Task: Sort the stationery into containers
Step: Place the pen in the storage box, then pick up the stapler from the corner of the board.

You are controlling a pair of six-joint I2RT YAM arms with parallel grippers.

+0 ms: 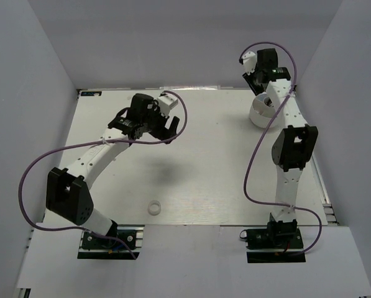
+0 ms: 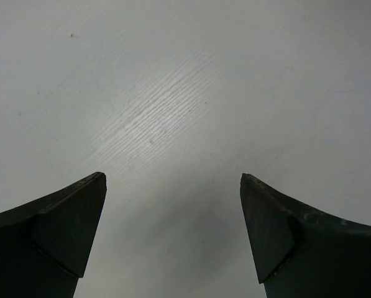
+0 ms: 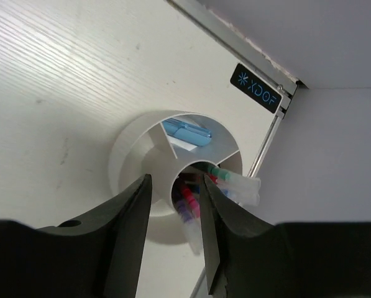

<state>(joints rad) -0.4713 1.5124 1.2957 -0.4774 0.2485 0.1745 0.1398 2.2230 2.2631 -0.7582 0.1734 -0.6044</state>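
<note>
White tape ring (image 1: pixel 153 208) lies flat on the tabletop (image 1: pixel 222 174), baseward of the left tool (image 2: pixel 173 179), which is wide open and empty; left arm nearer.

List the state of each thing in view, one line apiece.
Round white plastic divided container: upright, partly filled.
Light-blue short tube: lying in an outer compartment.
Coloured pens: in the central compartment.
Small white tape ring: on the table, unsorted.
Left end effector: open, empty.
Right end effector: jaws apart, above the container.
</note>
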